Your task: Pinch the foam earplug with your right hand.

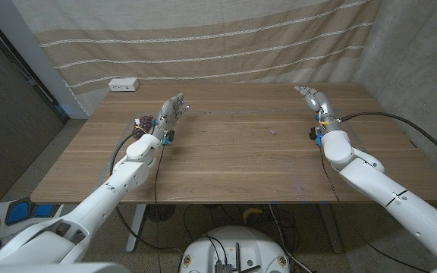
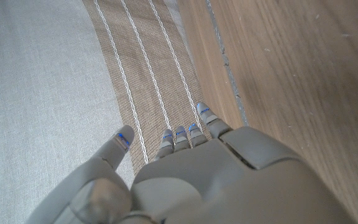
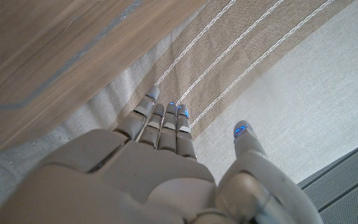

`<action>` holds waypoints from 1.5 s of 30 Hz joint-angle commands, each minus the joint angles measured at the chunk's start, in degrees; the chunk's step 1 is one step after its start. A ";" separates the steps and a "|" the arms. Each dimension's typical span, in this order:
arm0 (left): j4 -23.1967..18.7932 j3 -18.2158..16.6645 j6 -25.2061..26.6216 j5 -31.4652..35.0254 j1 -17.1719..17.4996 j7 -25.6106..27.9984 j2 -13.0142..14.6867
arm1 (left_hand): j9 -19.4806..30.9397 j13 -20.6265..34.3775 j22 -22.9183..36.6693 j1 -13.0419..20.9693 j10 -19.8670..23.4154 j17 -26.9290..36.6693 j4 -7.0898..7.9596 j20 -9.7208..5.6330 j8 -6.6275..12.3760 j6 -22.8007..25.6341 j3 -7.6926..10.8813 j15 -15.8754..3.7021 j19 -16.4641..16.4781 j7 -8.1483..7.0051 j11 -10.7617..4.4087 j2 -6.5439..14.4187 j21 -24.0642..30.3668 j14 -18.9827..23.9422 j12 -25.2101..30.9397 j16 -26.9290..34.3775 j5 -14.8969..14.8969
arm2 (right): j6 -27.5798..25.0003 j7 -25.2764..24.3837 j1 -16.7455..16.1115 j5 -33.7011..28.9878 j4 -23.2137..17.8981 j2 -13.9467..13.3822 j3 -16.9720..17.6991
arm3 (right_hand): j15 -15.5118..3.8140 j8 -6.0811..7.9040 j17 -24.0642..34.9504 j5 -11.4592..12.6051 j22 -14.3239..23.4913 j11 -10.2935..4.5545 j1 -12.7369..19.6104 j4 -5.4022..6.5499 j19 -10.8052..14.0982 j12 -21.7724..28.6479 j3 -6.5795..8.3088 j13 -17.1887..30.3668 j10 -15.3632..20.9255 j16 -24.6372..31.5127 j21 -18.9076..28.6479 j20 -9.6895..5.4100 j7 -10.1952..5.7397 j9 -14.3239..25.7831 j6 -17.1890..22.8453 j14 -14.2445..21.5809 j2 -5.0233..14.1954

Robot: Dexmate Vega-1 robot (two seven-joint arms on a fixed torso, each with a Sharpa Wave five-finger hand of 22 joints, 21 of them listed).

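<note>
A tiny pinkish foam earplug (image 1: pixel 272 130) lies on the wooden table (image 1: pixel 234 163), right of the middle. My right hand (image 1: pixel 312 98) is raised over the far right of the table, fingers stretched out and apart, holding nothing; the earplug lies nearer me and to its left. In the right wrist view that right hand (image 3: pixel 160 168) reaches toward the striped curtain. My left hand (image 1: pixel 171 114) is held over the far left part, fingers extended, empty. The left hand (image 2: pixel 191 174) looks the same in the left wrist view.
A white power strip (image 1: pixel 124 85) sits at the table's far left corner. A striped beige curtain (image 1: pixel 203 38) hangs behind the table. Cables (image 1: pixel 400 121) trail from my right wrist over the right edge.
</note>
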 commanded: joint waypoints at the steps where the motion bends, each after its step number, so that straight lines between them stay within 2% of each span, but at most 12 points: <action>1: -0.43 -0.09 -0.15 0.08 0.36 0.50 0.03 | 0.23 0.27 0.26 0.44 0.04 -0.04 -0.48 0.44 0.36 0.31 0.05 0.31 0.28 0.03 -0.10 5.31 0.21 0.03 0.34 0.33 0.26 | -7.56 -1.17 -0.80 -5.28 -4.90 -1.52 -0.49 | -0.19 0.61 -0.12 0.30 0.18 -0.19 0.80 -0.22 0.48 0.37 0.18 -0.02 0.71 0.37 -0.08 0.16 -0.15 0.31 0.81 0.75 0.29; 11: 0.15 -0.14 -0.73 -0.03 0.31 0.04 -0.12 | 0.23 0.27 0.26 0.52 0.14 -0.04 -0.55 0.64 0.41 0.56 0.03 0.31 0.40 -0.33 -0.34 5.33 0.24 0.13 0.35 0.32 0.26 | -13.27 -0.63 -0.35 -8.83 -7.96 -2.45 -1.85 | -0.52 0.66 -0.31 0.26 0.19 -0.34 0.86 -0.22 0.45 0.45 0.07 -0.16 1.19 0.61 -0.33 0.44 -0.19 0.33 1.31 1.36 0.30; 15: 0.38 -0.14 -1.05 0.07 0.25 -0.07 -0.15 | 0.23 0.26 0.26 0.59 0.74 -0.02 -0.58 0.70 0.49 0.95 0.00 -0.20 0.44 -1.18 -1.81 5.38 0.24 0.17 0.54 0.31 0.25 | -15.04 -0.62 -0.31 -10.28 -9.05 -2.75 -2.40 | -0.56 0.64 -0.37 0.24 0.20 -0.47 0.86 -0.20 0.50 0.46 0.03 -0.20 1.32 0.61 -0.39 0.41 -0.20 0.34 1.41 1.35 0.33; 18: 0.30 -0.21 -0.92 -0.08 0.30 -0.06 -0.13 | 0.23 0.26 0.26 0.63 0.76 -0.02 -0.58 0.72 0.47 0.99 0.01 -0.44 0.46 -1.45 -2.32 5.41 0.23 0.19 0.52 0.31 0.26 | -16.43 -0.64 -0.31 -11.48 -9.91 -2.94 -2.89 | -0.49 0.62 -0.41 0.24 0.20 -0.49 0.87 -0.19 0.53 0.42 0.01 -0.23 1.28 0.62 -0.43 0.50 -0.10 0.35 1.44 1.38 0.33; 24: 0.58 -0.24 -1.15 -0.17 0.25 -0.39 -0.14 | 0.23 0.26 0.26 0.68 0.77 -0.02 -0.61 0.75 0.51 1.18 0.03 -0.61 0.47 -1.65 -2.27 5.43 0.23 0.20 0.50 0.29 0.26 | -19.83 -0.45 -0.17 -14.28 -11.88 -3.39 -4.16 | -0.53 0.60 -0.65 0.25 0.21 -0.63 1.18 -0.43 0.45 0.42 -0.03 -0.34 1.56 0.68 -0.71 0.95 -0.15 0.36 1.72 1.63 0.14; 31: 0.66 -0.31 -1.24 -0.36 0.29 -0.68 -0.11 | 0.24 0.25 0.26 0.77 0.94 -0.04 -0.68 0.71 0.57 1.52 0.04 -1.22 0.57 -1.94 -2.47 5.42 0.25 0.17 0.52 0.25 0.26 | -23.36 0.76 0.44 -16.85 -13.34 -3.60 -5.91 | -0.95 0.63 -0.90 0.34 0.22 -0.70 1.85 -0.84 0.86 0.46 0.08 -0.45 1.94 0.80 -0.78 0.45 -0.19 0.37 2.06 2.08 -0.06; 39: 0.32 -0.44 -1.33 -0.48 0.66 -0.75 0.10 | 0.24 0.25 0.26 0.84 1.07 -0.05 -0.74 0.70 0.49 1.48 0.01 -1.24 0.56 -1.66 -1.99 5.41 0.23 0.18 0.52 0.23 0.25 | -27.35 1.14 1.15 -20.43 -14.83 -3.25 -8.17 | -0.86 0.62 -1.23 0.57 0.25 -1.55 3.67 -1.66 0.92 0.40 0.57 -0.57 2.18 0.94 -1.11 1.31 -0.54 0.40 2.22 2.57 -0.45; 45: -0.29 -0.62 -1.04 -0.71 1.11 -0.52 0.33 | 0.25 0.25 0.26 0.88 1.16 -0.06 -0.77 0.73 0.46 1.49 -0.02 -1.25 0.56 -1.67 -1.67 5.39 0.21 0.20 0.53 0.23 0.25 | -30.98 1.04 1.98 -23.91 -15.32 -2.47 -10.40 | -1.74 0.81 -1.40 0.60 0.31 -2.60 5.60 -2.07 1.12 0.49 0.93 -0.59 2.70 1.42 -1.36 1.61 -1.31 0.44 2.68 3.72 -1.11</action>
